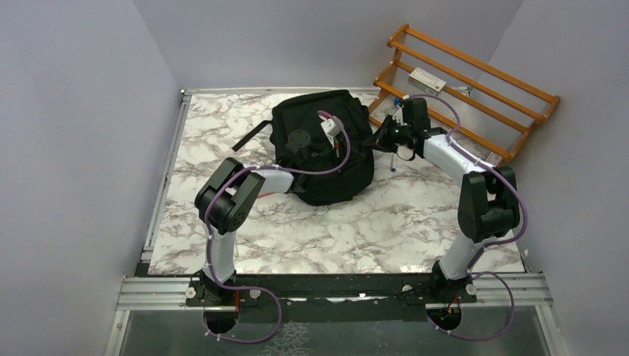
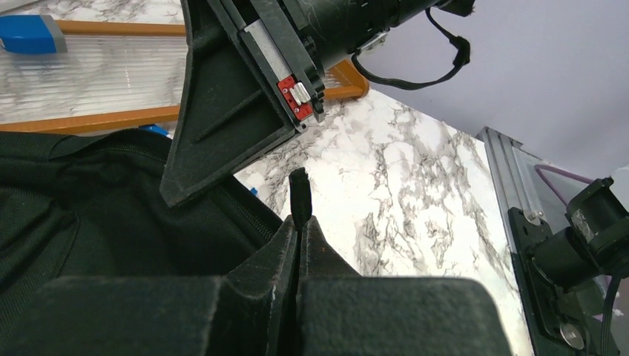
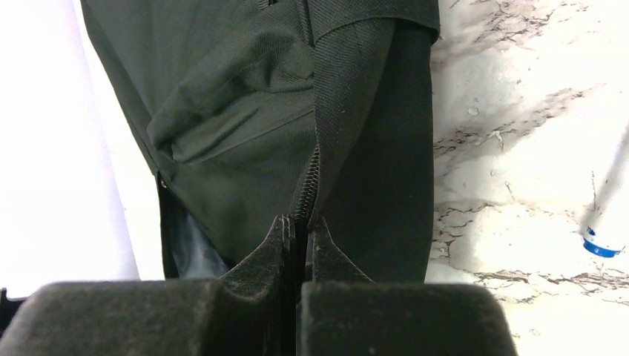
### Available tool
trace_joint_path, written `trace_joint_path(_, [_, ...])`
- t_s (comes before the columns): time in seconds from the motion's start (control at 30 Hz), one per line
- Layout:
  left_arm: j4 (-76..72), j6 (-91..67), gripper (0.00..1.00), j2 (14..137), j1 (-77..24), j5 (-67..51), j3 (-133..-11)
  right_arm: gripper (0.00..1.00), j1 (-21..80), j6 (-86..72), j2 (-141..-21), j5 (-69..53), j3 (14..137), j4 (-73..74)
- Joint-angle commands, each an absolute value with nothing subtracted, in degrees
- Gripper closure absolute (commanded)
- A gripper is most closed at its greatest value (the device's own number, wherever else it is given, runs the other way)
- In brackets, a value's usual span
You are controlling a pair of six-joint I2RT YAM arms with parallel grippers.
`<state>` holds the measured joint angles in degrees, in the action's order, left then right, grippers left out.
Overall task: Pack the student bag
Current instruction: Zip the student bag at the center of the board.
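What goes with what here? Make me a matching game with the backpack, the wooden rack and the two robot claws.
1 student bag
2 wooden rack
3 left gripper
4 right gripper

a orange, at the far right
b black, lying on the marble table
c shut on a small black tab
d shut on the bag's edge by its zipper

Pairs: 1-b; 2-a; 3-c; 4-d

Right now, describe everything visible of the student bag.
The student bag is a large black woven-fabric backpack, soft and rumpled, lying on the far part of the marble table. One strap trails off its left side. A zipper runs along its edge. The right claw pinches the fabric at that zipper; the left claw is shut on a thin black tab, apparently the bag's.
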<state>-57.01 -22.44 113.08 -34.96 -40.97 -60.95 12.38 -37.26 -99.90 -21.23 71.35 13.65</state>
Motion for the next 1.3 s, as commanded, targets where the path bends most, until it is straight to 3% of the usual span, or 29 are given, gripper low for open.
trace_joint_path(0.0, [-57.7, -20.7, 1.00, 108.5, -35.1, -44.6, -59.6, 0.99, 10.5, -36.1, -100.8, -22.7, 73.4, 13.8])
trace_joint_path(0.43, [-48.2, -13.6, 1.00, 98.7, -34.2, -46.8, -50.9, 0.99, 7.1, -34.9, -101.1, -21.4, 73.3, 14.1])
trace_joint_path(0.8, [-36.9, -5.9, 1.00, 87.7, -33.2, -42.0, -43.0, 0.99, 6.0, -33.8, -101.3, -20.1, 73.3, 14.2])
trace_joint_path(1.27, [-25.2, -4.6, 1.00, 77.4, -24.9, -40.1, -37.8, 0.99, 5.2, -32.1, -101.5, -18.8, 73.7, 14.9])
